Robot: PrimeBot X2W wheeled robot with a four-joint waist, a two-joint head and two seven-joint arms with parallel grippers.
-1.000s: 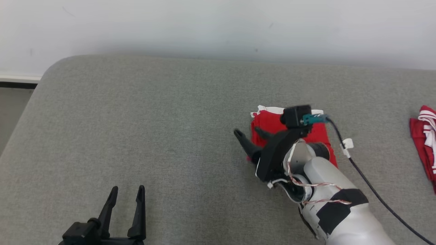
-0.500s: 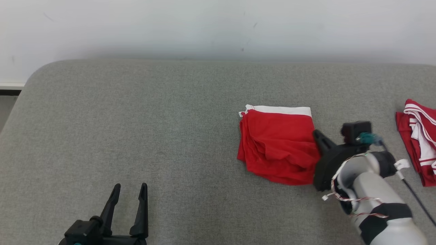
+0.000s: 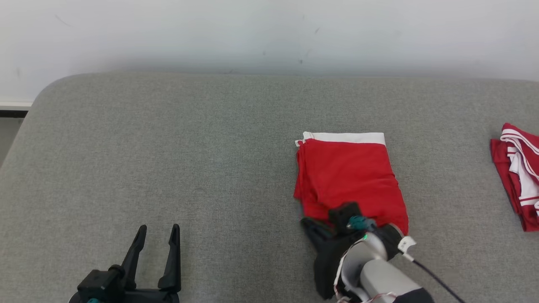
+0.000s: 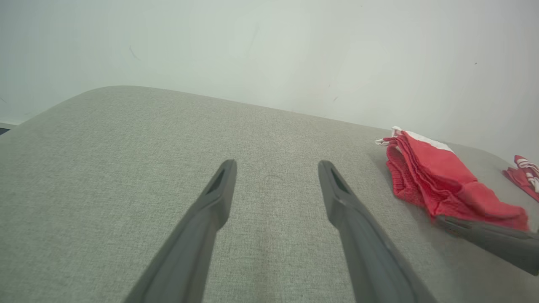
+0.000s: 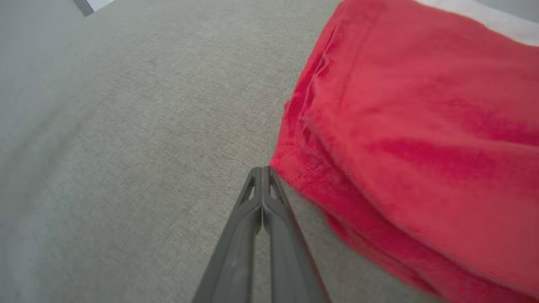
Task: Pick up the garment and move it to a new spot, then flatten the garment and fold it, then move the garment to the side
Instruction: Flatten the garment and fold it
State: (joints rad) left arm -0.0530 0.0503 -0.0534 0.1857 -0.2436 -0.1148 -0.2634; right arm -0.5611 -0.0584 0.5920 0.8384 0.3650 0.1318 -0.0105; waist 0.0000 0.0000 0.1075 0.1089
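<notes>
The garment (image 3: 349, 176) is red with a white waistband and lies folded flat on the grey cushion, right of centre. It also appears at the right of the left wrist view (image 4: 433, 176) and across the right of the right wrist view (image 5: 421, 126). My right gripper (image 3: 306, 223) is low at the garment's near left corner. Its fingers are shut with nothing between them, their tips (image 5: 262, 170) just at the cloth's edge. My left gripper (image 3: 158, 229) stands open above bare cushion at the lower left, far from the garment (image 4: 276, 164).
A second red and white piece of clothing (image 3: 516, 181) lies folded at the cushion's right edge. The grey cushion (image 3: 168, 147) ends at a pale wall behind. Its rounded left corner drops to the floor (image 3: 8, 126).
My right gripper went from open over the garment, out past its right side, to its near left corner, and has shut. The garment now lies smoother. The left gripper is still.
</notes>
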